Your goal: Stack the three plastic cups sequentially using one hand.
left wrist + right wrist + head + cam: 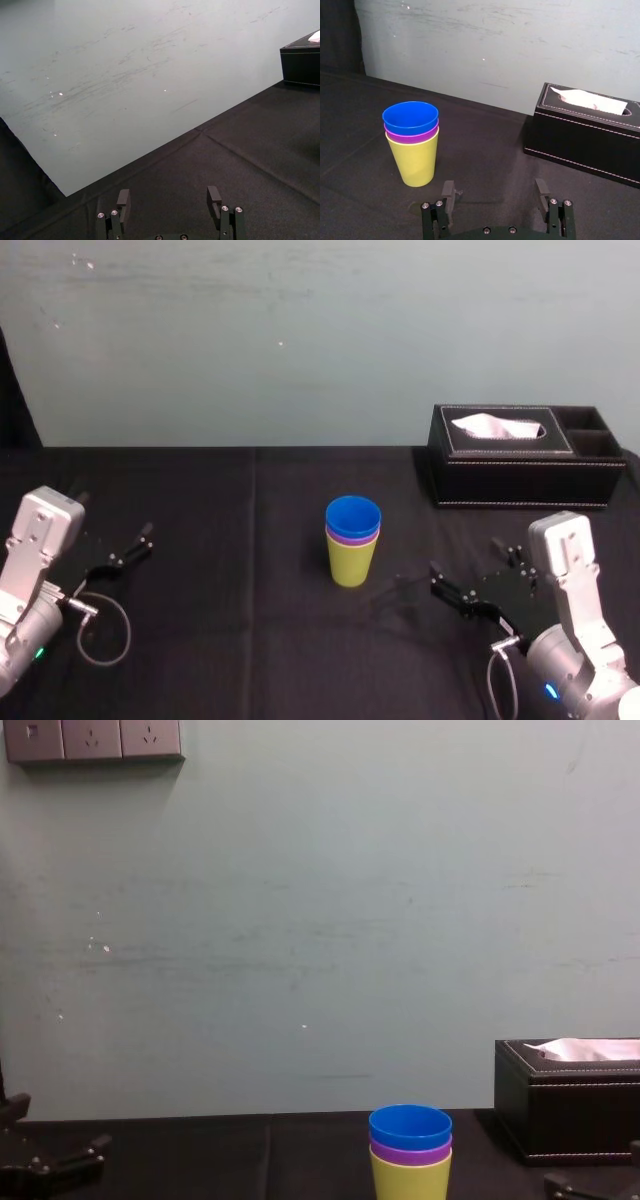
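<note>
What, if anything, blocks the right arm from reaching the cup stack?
Likely reachable, nothing blocks it: the right pincer is open and faces the cup stack across bare cloth; the tissue box stands farther back, off the path.

head looks down, chest looks across; both share cups [353, 540].

Left arm [40, 540]: white-grey link at the robot's near left, angled forward. Left gripper [125, 552] points forward and inward, with its two black fingers [123, 199] set well apart and nothing between them. Right arm [565, 560]: white-grey link at the near right, above a silver-grey wrist [575, 670] showing a blue light. Right gripper [494, 189] points forward and inward, with its jaws likewise spread wide and empty. Both grippers hang low.
</note>
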{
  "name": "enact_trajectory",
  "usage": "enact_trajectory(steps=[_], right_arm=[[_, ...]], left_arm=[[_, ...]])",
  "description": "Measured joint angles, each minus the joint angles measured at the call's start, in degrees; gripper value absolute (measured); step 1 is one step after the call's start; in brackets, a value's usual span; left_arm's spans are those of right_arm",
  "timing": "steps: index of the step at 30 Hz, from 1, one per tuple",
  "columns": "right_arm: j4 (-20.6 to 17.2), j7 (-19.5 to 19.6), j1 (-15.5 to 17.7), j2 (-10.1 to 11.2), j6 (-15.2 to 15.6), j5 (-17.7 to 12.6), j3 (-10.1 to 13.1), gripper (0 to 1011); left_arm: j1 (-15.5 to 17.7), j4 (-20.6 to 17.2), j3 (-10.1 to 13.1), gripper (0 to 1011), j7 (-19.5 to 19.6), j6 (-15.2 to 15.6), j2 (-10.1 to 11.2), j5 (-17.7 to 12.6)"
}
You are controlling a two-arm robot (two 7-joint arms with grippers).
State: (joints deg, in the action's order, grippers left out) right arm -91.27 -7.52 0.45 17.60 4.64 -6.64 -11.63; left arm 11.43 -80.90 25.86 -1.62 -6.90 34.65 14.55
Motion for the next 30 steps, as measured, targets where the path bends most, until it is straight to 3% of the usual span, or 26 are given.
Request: enact_trajectory(steps=[30], right_arm=[[-0.05,0.0,-0.25,0.09,-0.03,-0.22,-0.07,1000]], left_arm=[[0.0,0.0,0.0,1000,0.0,0.0,0.0,0.0]])
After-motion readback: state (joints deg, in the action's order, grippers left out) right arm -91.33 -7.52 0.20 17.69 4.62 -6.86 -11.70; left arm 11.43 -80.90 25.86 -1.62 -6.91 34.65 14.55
